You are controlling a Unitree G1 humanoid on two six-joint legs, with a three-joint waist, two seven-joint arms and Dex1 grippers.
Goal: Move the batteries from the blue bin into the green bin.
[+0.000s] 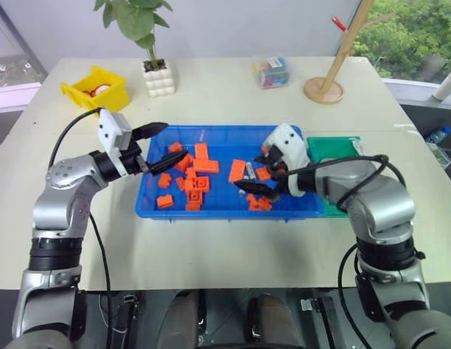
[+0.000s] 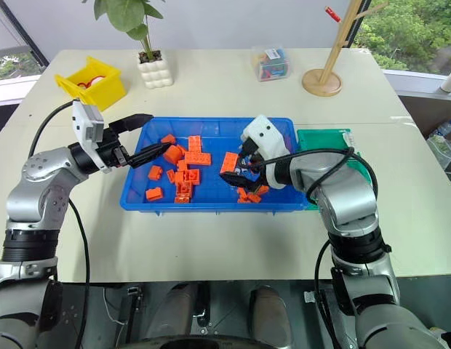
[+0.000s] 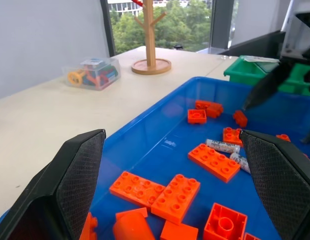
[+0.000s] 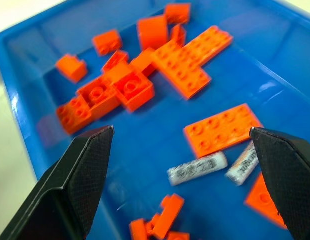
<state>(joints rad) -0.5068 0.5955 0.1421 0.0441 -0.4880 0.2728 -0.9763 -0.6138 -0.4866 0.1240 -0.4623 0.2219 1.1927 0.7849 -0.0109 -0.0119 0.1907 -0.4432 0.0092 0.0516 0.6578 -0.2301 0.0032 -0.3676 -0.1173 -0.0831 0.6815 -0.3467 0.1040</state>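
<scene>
Here, both my grippers hang open over the blue bin (image 1: 211, 212), holding nothing.

My left gripper (image 1: 158, 145) hovers at the bin's left end, fingers spread wide and empty, above scattered orange bricks (image 1: 194, 174). Further right, two batteries (image 4: 197, 168) lie side by side on the bin's floor, just beside a flat orange plate (image 4: 222, 129). My right gripper (image 1: 260, 172) sits above them with its fingers fully apart, gripping nothing. The green bin (image 1: 331, 149) stands against the blue bin's right end.
</scene>
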